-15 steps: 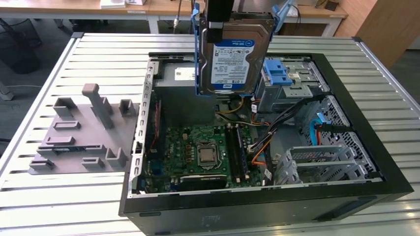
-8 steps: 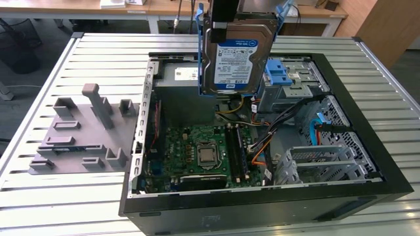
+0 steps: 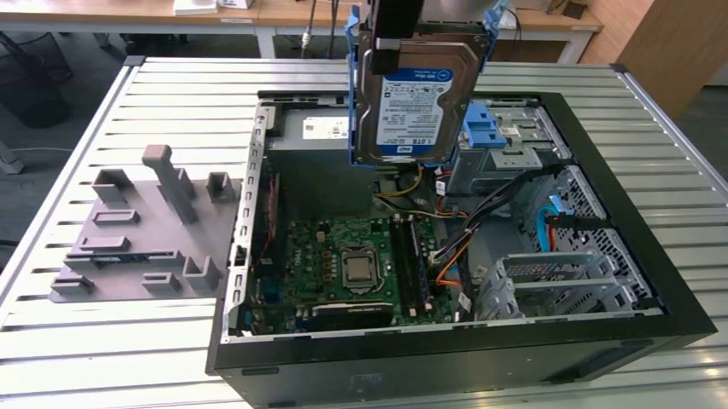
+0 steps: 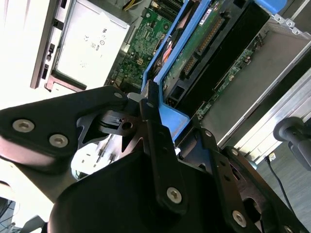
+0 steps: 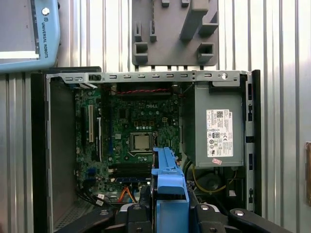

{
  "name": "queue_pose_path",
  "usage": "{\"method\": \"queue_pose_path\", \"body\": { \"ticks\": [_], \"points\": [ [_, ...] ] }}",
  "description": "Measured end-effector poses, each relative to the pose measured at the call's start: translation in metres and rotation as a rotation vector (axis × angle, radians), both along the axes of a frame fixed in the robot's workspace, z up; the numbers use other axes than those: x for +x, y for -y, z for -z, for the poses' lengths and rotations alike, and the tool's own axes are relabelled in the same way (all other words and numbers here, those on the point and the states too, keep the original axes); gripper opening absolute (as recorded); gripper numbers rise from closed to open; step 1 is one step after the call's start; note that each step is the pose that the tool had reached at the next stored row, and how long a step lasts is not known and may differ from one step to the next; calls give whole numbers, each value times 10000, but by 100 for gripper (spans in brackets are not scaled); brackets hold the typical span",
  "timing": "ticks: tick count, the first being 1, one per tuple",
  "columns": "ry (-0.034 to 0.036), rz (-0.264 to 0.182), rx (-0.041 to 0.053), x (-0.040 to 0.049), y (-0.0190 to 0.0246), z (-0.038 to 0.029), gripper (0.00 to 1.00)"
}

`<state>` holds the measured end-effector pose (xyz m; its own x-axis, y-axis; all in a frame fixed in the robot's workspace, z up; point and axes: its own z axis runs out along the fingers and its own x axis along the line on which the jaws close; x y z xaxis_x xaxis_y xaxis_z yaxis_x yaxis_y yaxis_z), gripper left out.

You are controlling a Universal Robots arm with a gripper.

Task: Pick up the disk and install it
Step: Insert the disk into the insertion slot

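Gripper (image 4: 165, 114) points straight down, fingers (image 4: 154, 136) pinching the blue carrier of the disk (image 3: 415, 102). Disk hangs upright above the open computer case (image 3: 455, 366), long axis vertical, label facing the exterior view, connector end up.

Exterior view's left: grey fixture plate (image 3: 125, 234). Behind the disk: power supply (image 3: 298, 128). Right: drive cage (image 3: 523, 136).

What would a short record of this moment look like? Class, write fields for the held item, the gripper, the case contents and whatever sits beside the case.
Held item: the disk, in its blue carrier, upright, label facing the exterior view
Gripper: gripper shut on the disk's blue carrier
Disk position: in the air above the open computer case, not yet installed
Inside case: motherboard, power supply, drive cage
Beside case: grey fixture on the slatted table, at the exterior view's left
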<state>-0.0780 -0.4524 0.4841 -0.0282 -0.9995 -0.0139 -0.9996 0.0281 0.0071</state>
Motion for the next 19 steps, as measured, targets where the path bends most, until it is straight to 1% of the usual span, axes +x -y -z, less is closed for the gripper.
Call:
{"method": "queue_pose_path", "body": {
  "ticks": [8, 11, 14, 19],
  "points": [
    [0, 0, 0, 5, 0, 0, 36],
    [0, -1, 1, 5, 14, 1, 36],
    [0, -1, -1, 5, 57, 1, 36],
    [-1, 0, -1, 5, 159, 3, 36]
  ]
}}
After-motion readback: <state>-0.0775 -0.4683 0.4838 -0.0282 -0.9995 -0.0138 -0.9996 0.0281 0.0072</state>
